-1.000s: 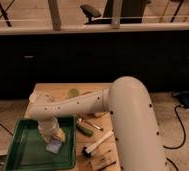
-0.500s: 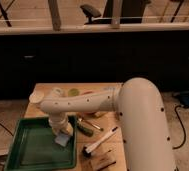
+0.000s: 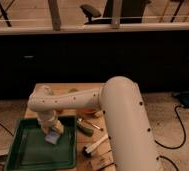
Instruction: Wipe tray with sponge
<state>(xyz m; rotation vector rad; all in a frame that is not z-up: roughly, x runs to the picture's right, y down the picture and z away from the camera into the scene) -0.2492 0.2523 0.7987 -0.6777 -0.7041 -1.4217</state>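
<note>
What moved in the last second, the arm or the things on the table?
The white arm's gripper, with the small pale blue-grey sponge under it, slid toward the right side of the large green plastic tray, then all the way back. The tray and the black-and-white brush stayed put.

Single cam, probably fixed behind the arm base: looks forward and moderately down along the arm [image 3: 123,120], close on the table [image 3: 68,91], tray [image 3: 18,155] and gripper [image 3: 52,134] lower left, dark cabinets and railing filling the background.
</note>
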